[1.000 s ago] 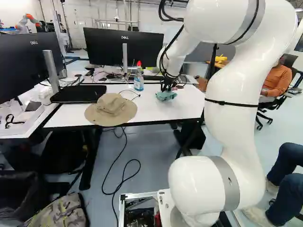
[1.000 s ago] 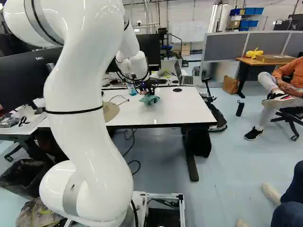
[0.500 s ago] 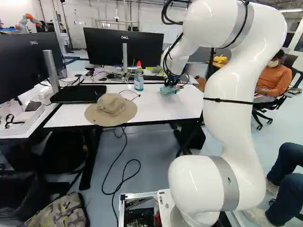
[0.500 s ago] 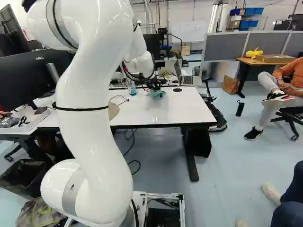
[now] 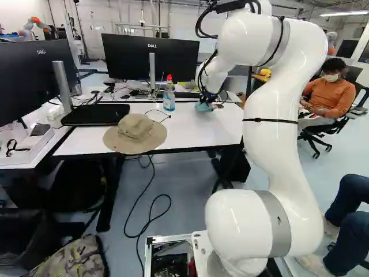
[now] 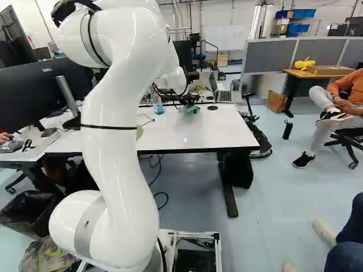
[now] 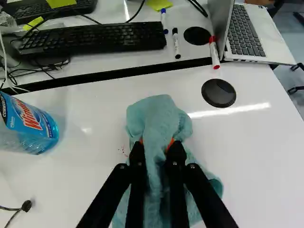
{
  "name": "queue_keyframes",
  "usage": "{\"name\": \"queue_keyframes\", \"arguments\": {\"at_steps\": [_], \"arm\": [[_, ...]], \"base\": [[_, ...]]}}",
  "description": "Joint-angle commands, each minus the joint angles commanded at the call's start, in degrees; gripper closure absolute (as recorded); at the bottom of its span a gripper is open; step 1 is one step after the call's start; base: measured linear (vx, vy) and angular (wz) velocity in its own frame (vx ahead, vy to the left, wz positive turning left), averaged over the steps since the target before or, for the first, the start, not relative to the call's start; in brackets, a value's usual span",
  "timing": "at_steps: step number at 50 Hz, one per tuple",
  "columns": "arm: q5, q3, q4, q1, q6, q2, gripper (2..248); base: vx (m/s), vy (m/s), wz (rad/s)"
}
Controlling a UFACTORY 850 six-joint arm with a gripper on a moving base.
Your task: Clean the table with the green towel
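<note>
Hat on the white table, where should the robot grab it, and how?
The hat lies brim down, so I'd pinch its crown from above: that part sticks up, while the wide brim spreads low. The gripper must let go of the green towel first.

Tan hat (image 5: 136,128), black keyboard (image 7: 95,39), open laptop (image 7: 244,33)

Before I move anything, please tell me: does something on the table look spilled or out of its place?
Yes. Small red specks mark the white table beside the green towel; perhaps a stain, I cannot tell of what. Also, a red-capped marker lies loose across the dark seam.
</note>
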Motion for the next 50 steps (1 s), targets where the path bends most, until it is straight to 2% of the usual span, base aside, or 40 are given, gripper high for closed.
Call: {"name": "queue_keyframes", "arguments": {"at_steps": [22, 34, 50], "arm": [[4.5, -1.4, 0.0, 2.4, 0.0, -3.4, 198], [4.9, -1.8, 0.0, 2.5, 0.0, -4.9, 198], [4.9, -1.8, 0.0, 2.5, 0.0, -4.9, 198]], "base": [[0.0, 0.0, 0.0], [0.0, 0.0, 0.0], [0.0, 0.0, 0.0]]}}
